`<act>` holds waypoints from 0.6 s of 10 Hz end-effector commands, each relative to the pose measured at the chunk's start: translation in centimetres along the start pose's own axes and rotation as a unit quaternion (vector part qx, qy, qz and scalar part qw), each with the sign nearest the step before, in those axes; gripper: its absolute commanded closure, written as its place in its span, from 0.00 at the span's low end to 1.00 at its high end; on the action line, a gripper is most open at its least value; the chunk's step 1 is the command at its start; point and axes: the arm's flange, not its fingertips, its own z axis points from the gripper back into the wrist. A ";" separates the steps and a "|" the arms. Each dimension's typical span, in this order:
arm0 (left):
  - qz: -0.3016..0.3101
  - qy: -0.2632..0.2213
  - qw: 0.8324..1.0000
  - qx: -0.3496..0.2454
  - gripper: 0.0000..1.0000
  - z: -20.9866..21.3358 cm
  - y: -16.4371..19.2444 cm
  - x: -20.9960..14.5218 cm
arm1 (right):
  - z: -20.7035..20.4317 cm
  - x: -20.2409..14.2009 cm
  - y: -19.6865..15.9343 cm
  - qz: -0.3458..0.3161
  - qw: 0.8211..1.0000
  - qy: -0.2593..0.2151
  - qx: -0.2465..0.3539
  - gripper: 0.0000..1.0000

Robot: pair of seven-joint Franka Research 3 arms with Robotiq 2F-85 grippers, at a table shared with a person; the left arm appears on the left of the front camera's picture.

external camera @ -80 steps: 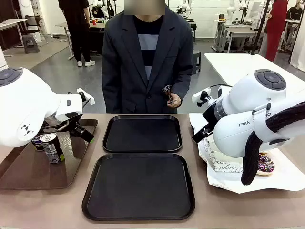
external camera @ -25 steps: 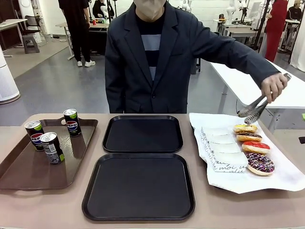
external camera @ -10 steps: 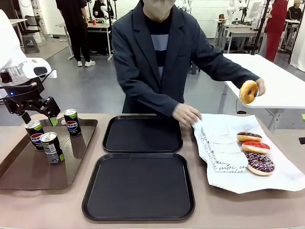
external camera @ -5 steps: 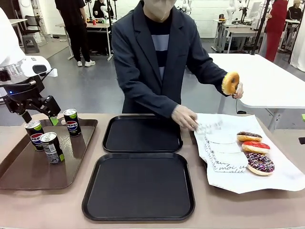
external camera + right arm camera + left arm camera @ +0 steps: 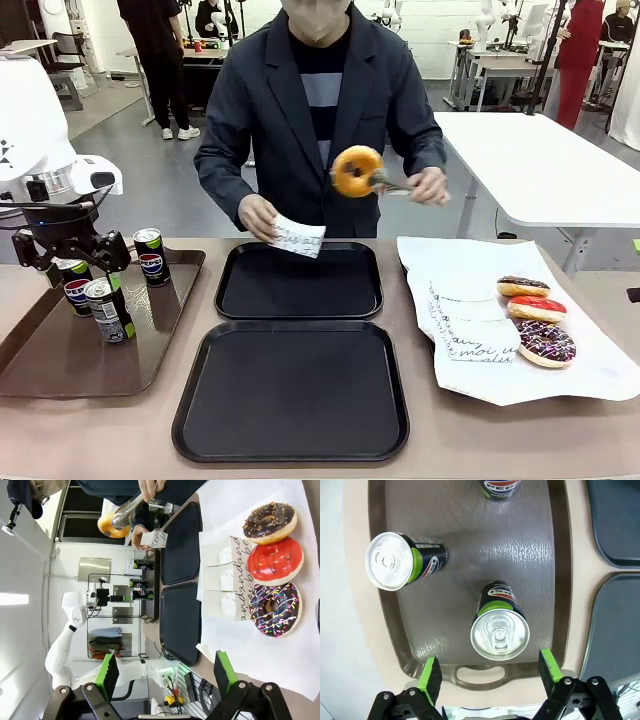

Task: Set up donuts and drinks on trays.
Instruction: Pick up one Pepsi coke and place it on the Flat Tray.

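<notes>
My left gripper (image 5: 72, 262) hangs open over the drinks on the brown tray. In the left wrist view its fingers (image 5: 431, 674) straddle the silver top of the nearest can (image 5: 500, 629); a second can (image 5: 400, 565) and a third can (image 5: 500, 486) stand farther off. The person holds a golden glazed donut (image 5: 357, 170) in tongs above the far black tray (image 5: 300, 282) and a white paper sleeve (image 5: 298, 237) in the other hand. The near black tray (image 5: 291, 392) is bare. My right gripper (image 5: 165, 675) is open off to the right of the chocolate donut (image 5: 270, 522), red-iced donut (image 5: 275, 560) and sprinkled donut (image 5: 275, 611).
The long brown tray (image 5: 60, 370) with three cans sits at the table's left. White paper (image 5: 600, 375) at the right carries three donuts and several empty paper sleeves (image 5: 470, 325). The person stands close behind the far tray.
The person swung the tongs with the golden donut left to above the far tray and lifted a paper sleeve. My left gripper moved over the cans.
</notes>
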 end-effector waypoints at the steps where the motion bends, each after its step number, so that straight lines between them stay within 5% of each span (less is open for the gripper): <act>1: 0.015 0.001 1.000 -0.016 0.00 0.2 -0.2 -0.5 | 0.0 0.1 0.0 0.005 1.000 -0.003 0.009 0.00; 6: 0.034 -0.011 0.999 -0.035 0.00 -3.4 -0.4 0.4 | 0.0 0.1 0.0 0.005 1.000 -0.003 0.009 0.00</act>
